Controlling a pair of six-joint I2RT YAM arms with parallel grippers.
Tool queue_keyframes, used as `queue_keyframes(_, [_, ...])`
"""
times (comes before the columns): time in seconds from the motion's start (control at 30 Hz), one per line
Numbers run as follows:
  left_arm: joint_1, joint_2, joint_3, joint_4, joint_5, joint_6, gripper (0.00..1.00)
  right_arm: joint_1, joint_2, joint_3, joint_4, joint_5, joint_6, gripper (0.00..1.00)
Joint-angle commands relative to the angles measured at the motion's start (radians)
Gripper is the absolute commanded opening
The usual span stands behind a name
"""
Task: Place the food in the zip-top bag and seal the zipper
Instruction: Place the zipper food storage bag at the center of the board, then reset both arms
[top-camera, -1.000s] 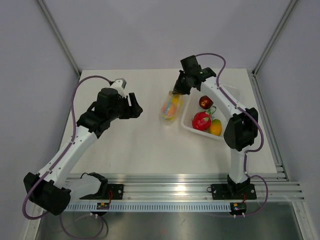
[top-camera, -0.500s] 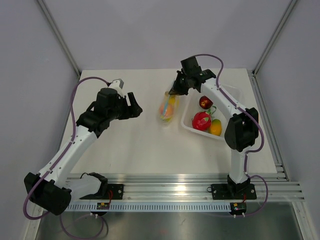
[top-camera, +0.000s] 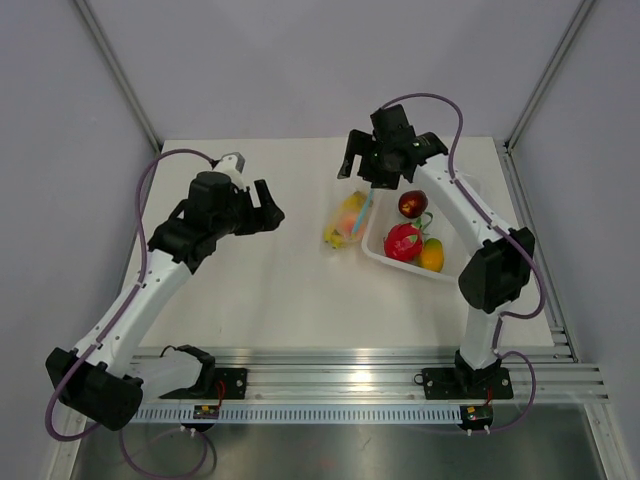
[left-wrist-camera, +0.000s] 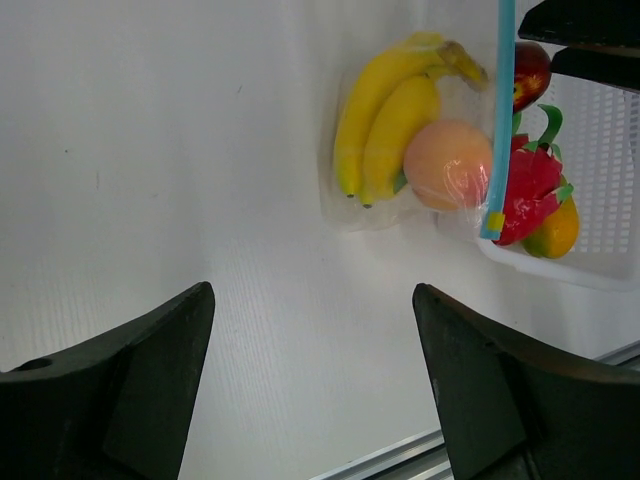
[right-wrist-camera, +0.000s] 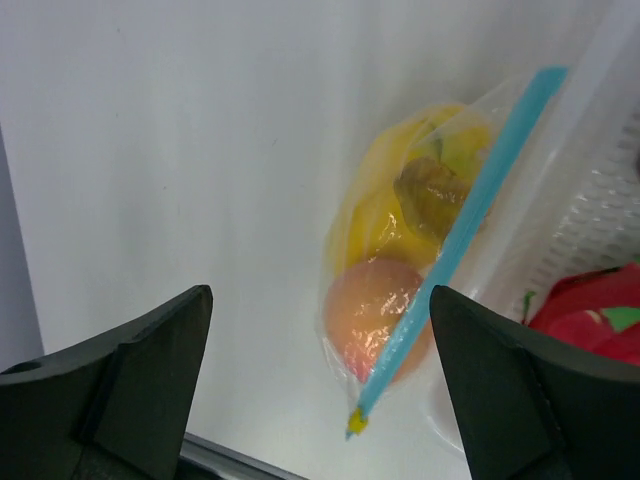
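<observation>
Table, white, bearing all items. Tray, white, perforated, right of centre, holding red and orange toy fruit. Left gripper: jaws spread wide, empty, over bare table, apart from the bag. Right gripper: jaws spread wide, empty, above the bag. Zip-top bag: clear, crinkled, lying flat against tray's left side, long axis far-to-near. Banana bunch, yellow, inside. Peach, orange-pink, inside, touching bananas. Zipper: light-blue strip along tray-side edge.

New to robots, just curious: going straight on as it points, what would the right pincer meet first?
Likely the zip-top bag, near the peach inside it, though the right pincer might just touch the table beside it; depth is unclear.
</observation>
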Motion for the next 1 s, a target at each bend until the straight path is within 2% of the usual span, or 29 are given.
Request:
queue_keyframes(0.0, [0.009,-0.013,0.071,0.015,-0.02,0.028,0.84,0.001,-0.131,0.047,-0.073,0.197,-0.074,0.98])
queue_keyframes(0.23, [0.013,-0.026,0.083,0.012,-0.043,0.042,0.84,-0.02,-0.263,-0.074,-0.122,0.482,-0.111,1.0])
queue_keyframes(0.33, [0.015,-0.027,0.091,0.011,-0.045,0.054,0.84,-0.023,-0.323,-0.121,-0.119,0.538,-0.123,0.99])
queue_keyframes(0.73, [0.019,-0.039,0.097,0.037,-0.066,0.065,0.85,-0.023,-0.597,-0.485,0.043,0.6,-0.065,0.99])
queue_keyframes(0.97, [0.02,-0.039,0.091,0.069,-0.057,0.06,0.86,-0.023,-0.665,-0.569,0.088,0.616,-0.053,1.0])
